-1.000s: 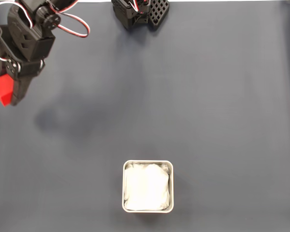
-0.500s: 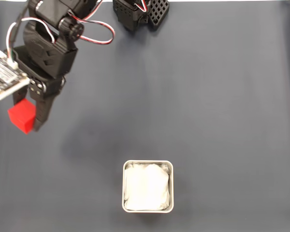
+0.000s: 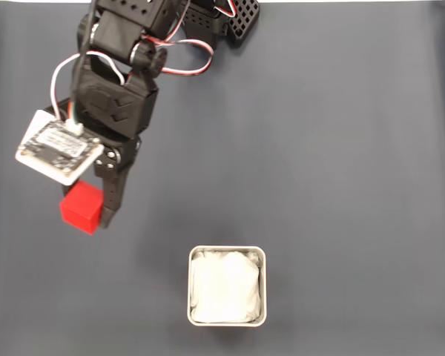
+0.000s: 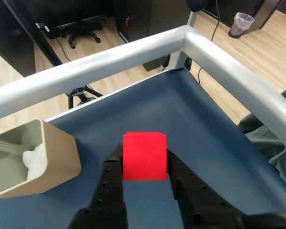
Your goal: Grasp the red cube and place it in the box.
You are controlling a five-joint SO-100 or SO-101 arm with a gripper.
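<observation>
The dark blue-grey matte worktop (image 3: 341, 163) spreads across the fixed view, and the wrist view shows it edged by a pale rounded metal rail (image 4: 133, 52). The black jointed arm (image 3: 122, 67) reaches in from the top edge, with red and white wires looping off it and a small pale circuit board (image 3: 58, 146) on its wrist. Next in size is the small square metal tin with rounded corners and a white cloth-like lining, the box (image 3: 227, 286), which sits on the worktop near the bottom edge of the fixed view, well apart from the arm and to the right of it.

The black two-finger end effector (image 4: 144, 164) is pinching the small bright red matte cube (image 3: 81, 207) across two opposite flat faces, carried off the worktop at the left of the fixed view. In the wrist view the cube (image 4: 144, 155) sits square between the fingers, with the box (image 4: 35, 157) to its left.

It looks rigid and light, with flat parallel sides that suit a plain two-face pinch. The matte faces should not slip much. The carry to the box appears under way.
</observation>
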